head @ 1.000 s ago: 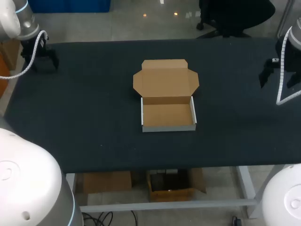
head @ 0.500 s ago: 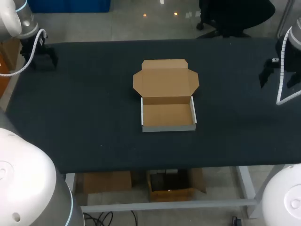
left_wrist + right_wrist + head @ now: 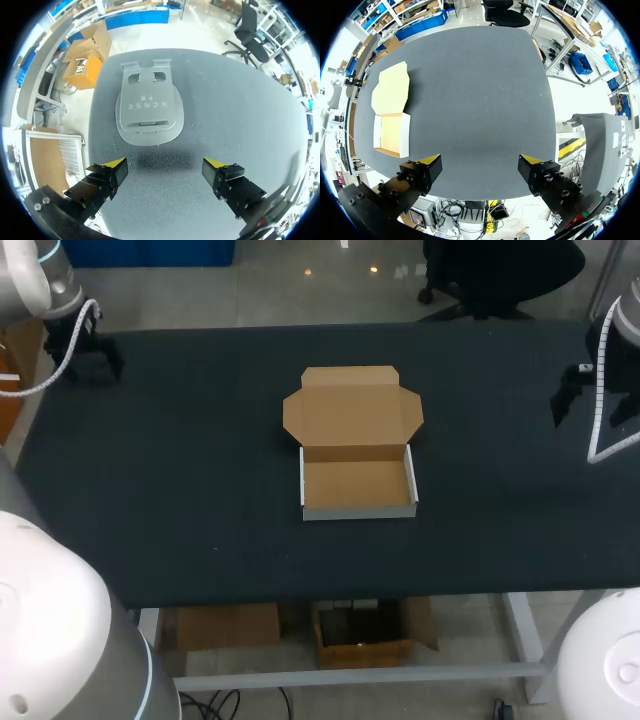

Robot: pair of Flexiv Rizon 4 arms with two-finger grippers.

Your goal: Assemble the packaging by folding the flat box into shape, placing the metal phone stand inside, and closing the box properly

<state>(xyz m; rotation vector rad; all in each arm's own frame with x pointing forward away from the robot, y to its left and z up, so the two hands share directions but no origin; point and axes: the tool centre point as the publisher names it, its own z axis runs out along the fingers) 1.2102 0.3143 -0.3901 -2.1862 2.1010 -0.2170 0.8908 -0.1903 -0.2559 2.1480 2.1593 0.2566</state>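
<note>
Phone stand [image 3: 149, 110] at table [image 3: 240, 115] edge ahead of released left pincer [image 3: 165, 172]; right pincer [image 3: 480, 167] released, far from box [image 3: 391, 134]

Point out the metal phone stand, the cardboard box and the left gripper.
metal phone stand [image 3: 149, 107]: left wrist view, middle of its flat plate.
cardboard box [image 3: 355, 485]: head view, bare floor of its tray.
left gripper [image 3: 166, 165]: left wrist view, midway between its yellow tips.
</note>
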